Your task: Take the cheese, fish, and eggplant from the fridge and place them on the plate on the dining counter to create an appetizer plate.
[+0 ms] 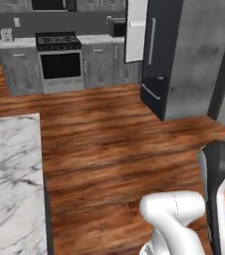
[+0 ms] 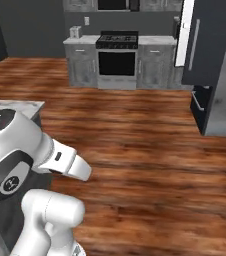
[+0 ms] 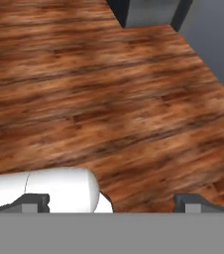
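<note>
Left base view gives me the fridge [image 1: 184, 55] on the far right of the room, tall and dark grey, its long axis straight up. Its upper door [image 1: 136, 30] stands swung open, so I see the pale inner side of it, turned toward me. The long grey bar handle [image 1: 152, 41] runs vertical on the dark front, and a shorter handle [image 1: 151, 91] lies across the lower drawer. At the left edge of this view a white-and-grey veined marble top [image 1: 12, 184] reaches in over the wooden floor [image 1: 119, 144]; it is probably the dining counter, but no stools show, so I am not sure.

Right base view shows the same fridge [image 2: 215, 60] from the other side, again at the right edge, with the open door [image 2: 187, 25] seen nearly edge-on as a thin white strip. Here only a small corner of the marble top [image 2: 15, 106] appears, behind the white arm [image 2: 15, 160].

Hand view looks down on the floor [image 3: 109, 99], and the foot of the fridge [image 3: 148, 12] sits at its top edge. The gripper [image 3: 113, 202] hangs over bare boards, its two dark fingertips [image 3: 34, 202] set far apart with nothing between them.
</note>
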Motion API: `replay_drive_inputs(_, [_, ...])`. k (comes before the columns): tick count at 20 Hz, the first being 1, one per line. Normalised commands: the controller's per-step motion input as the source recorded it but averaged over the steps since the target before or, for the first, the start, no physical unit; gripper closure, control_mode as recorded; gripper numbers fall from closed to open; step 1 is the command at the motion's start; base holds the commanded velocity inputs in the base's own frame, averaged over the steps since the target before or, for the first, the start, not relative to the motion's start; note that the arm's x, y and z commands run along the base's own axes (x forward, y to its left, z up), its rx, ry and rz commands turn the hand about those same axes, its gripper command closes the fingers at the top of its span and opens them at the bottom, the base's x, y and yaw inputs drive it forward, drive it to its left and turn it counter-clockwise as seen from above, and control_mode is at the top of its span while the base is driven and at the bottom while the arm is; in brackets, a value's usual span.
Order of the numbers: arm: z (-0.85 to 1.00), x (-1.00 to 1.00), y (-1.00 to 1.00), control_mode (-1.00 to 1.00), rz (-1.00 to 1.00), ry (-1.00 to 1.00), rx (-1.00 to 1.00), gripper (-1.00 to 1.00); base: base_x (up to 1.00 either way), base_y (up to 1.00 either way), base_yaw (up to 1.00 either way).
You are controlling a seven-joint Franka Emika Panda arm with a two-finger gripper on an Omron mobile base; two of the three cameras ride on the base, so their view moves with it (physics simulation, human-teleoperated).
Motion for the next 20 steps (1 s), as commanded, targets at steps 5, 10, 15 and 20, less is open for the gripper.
replay_drive_inputs(5, [0.00, 0.00, 0.00, 1.00, 0.00, 0.00, 0.00, -1.00, 1.00, 0.00, 0.29])
replay_drive_inputs(10, [0.00, 0.00, 0.00, 1.00, 0.00, 0.00, 0.00, -1.00, 1.00, -0.04, 0.22])
replay_drive_inputs(15, [0.00, 0.00, 0.00, 1.00, 0.00, 0.00, 0.00, -1.00, 1.00, -0.18, 0.18])
replay_drive_inputs(20, [0.00, 0.00, 0.00, 1.00, 0.00, 0.00, 0.00, -1.00, 1.00, -0.35, 0.04])
